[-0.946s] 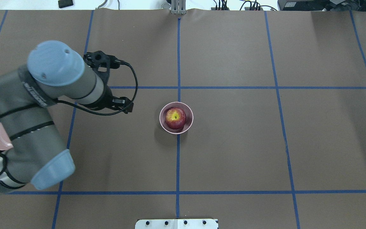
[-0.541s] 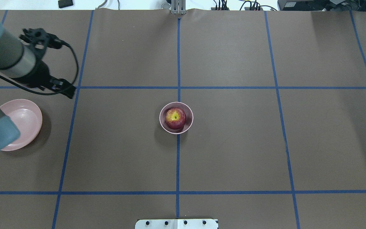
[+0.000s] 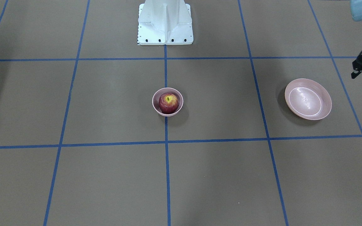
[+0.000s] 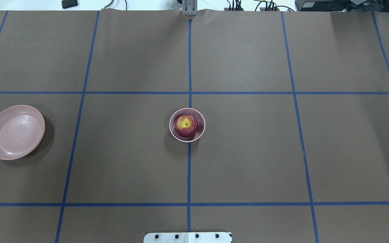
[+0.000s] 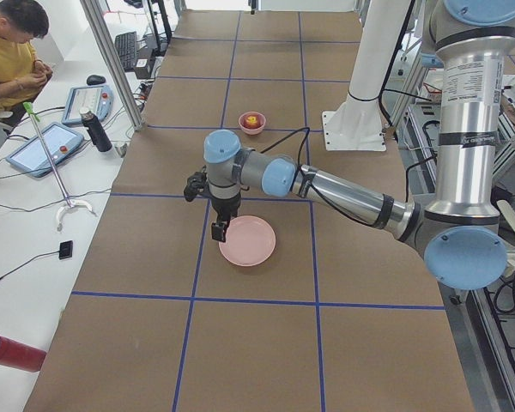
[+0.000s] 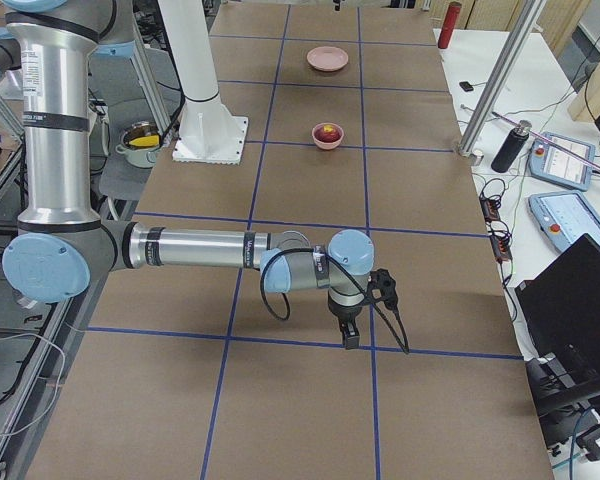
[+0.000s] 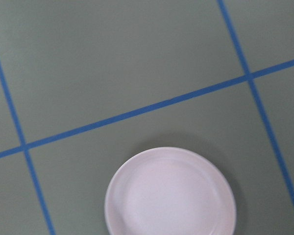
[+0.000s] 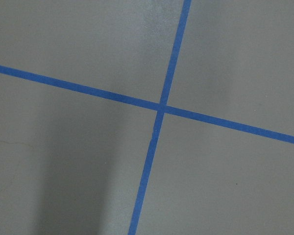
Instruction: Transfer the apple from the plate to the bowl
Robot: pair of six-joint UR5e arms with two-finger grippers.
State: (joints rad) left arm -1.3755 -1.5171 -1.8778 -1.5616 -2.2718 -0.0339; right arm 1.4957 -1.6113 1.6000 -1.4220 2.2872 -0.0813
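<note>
The dark red apple (image 4: pixel 186 125) with its yellow stem patch sits inside the small deep pink bowl (image 4: pixel 201 134) at the table's centre; they also show in the front view as apple (image 3: pixel 168 103) and bowl (image 3: pixel 155 108). The wide pink plate (image 4: pixel 15 132) lies bare at the robot's left, also seen in the left wrist view (image 7: pixel 170 196). My left gripper (image 5: pixel 219 232) hangs just beside the plate (image 5: pixel 249 242), above the table; I cannot tell its state. My right gripper (image 6: pixel 349 337) hovers over bare table far from the bowl (image 6: pixel 328 135); its state cannot be told.
The white robot base (image 3: pixel 165 22) stands at the table's near edge. A person (image 5: pixel 13 51) sits at a side desk with tablets and a bottle. A laptop (image 6: pixel 580 300) sits off the far side. Blue tape lines grid the brown table.
My left arm has swung left and out of the overhead view, uncovering the whole plate. The apple and the bowl have not moved.
</note>
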